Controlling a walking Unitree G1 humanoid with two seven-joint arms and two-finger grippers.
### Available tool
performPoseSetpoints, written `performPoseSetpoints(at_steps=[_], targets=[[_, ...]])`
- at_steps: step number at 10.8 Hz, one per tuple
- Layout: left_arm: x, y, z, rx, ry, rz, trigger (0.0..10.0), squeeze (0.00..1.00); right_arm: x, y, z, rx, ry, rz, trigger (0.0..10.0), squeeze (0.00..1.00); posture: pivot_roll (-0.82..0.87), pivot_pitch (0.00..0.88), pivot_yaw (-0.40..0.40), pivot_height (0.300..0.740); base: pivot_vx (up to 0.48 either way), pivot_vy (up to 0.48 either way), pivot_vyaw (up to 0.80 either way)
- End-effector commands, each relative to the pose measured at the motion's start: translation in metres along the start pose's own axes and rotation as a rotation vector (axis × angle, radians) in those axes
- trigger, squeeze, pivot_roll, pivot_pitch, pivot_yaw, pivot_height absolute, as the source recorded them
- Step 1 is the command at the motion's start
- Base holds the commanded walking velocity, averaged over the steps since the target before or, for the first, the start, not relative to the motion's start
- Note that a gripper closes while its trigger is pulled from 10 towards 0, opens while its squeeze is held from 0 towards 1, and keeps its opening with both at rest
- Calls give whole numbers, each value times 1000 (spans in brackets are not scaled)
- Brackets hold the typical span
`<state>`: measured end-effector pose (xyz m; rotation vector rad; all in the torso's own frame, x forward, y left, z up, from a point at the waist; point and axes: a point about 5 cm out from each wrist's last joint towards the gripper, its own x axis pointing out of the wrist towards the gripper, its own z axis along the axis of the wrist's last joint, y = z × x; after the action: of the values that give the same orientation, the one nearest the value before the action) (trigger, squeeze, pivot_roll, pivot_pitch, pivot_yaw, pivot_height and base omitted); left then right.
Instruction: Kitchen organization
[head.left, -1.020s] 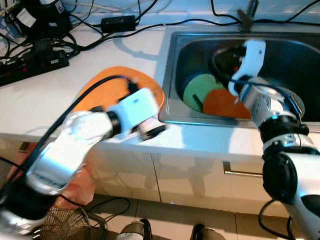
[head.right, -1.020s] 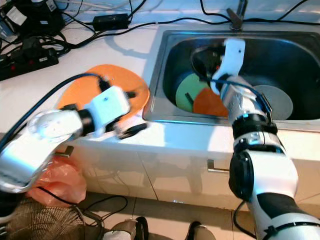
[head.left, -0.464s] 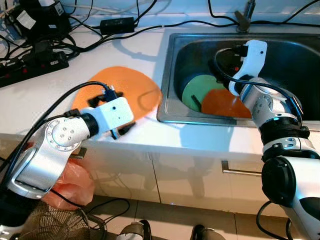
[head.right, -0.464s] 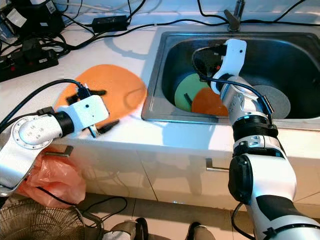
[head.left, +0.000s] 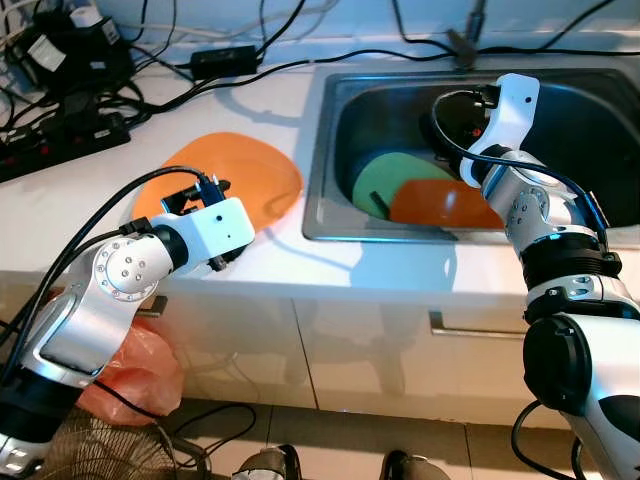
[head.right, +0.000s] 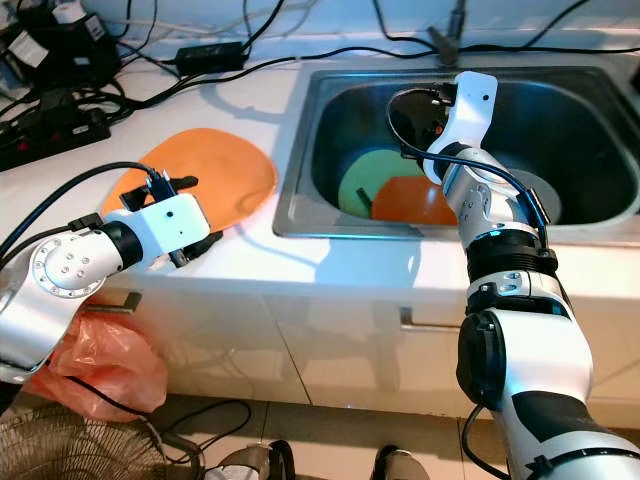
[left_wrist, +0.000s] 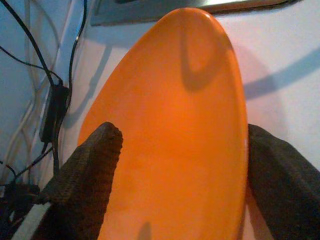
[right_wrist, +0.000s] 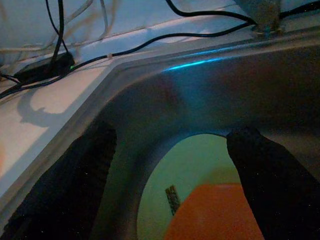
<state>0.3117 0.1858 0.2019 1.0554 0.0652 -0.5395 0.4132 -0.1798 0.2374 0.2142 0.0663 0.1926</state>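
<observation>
Left wrist view: orange plate (left_wrist: 175, 130) lies flat on the white worktop (head.left: 60, 200), its near rim between the open fingers (left_wrist: 90, 175) of the left gripper (head.left: 195, 225).
Closing now risks the smooth, shallow rim skidding away. Right gripper (right_wrist: 170, 165), fingers spread and empty, hangs over the sink (head.left: 330, 150) above a green plate (head.left: 385, 180) and a smaller orange plate (head.left: 440, 203).

Orange plate (head.left: 235, 180) flat on counter, green plate (head.left: 385, 180) in sink
</observation>
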Motion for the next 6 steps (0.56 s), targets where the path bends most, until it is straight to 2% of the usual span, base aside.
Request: performPoseSetpoints(at_steps=[1,3,6], targets=[[4,-20,-26,-18,112,-77,0,0,-1,0,0,17,-3,-2,10000,0,119,139,80,740,0,0,0],[6,-20,-26,-23,95,-63,0,0,-1,-1,0,21,1,-3,10000,0,118,144,81,740,0,0,0],[11,-11,-23,-44,64,13,0,0,-2,-2,-8,18,19,-11,10000,0,116,151,83,740,0,0,0]])
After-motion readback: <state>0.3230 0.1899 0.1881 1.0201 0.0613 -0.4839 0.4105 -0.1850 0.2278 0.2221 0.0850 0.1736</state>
